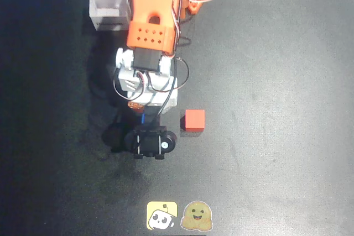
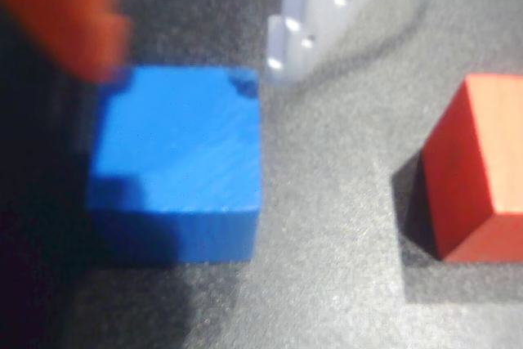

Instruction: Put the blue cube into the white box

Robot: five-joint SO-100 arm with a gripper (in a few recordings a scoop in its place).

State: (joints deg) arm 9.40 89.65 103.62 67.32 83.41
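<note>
Gripper (image 2: pixel 196 30) open around the blue cube (image 2: pixel 176 165): orange finger (image 2: pixel 65 14) at its left, white finger (image 2: pixel 306 14) at its right. Red cube (image 2: pixel 478 165) right of it. White box (image 1: pixel 109 8) well behind, beside the arm.

Setting: robotics lab or hobby test bench. Evidence: plain black tabletop (image 1: pixel 287 81) laid out as a bare work surface; orange 3D-printed arm (image 1: pixel 149 20) with exposed servo wiring; two cartoon stickers (image 1: pixel 180 215) at the near edge; simple test props, a red cube (image 1: pixel 194 120) and white box (image 1: pixel 109 8).
</note>
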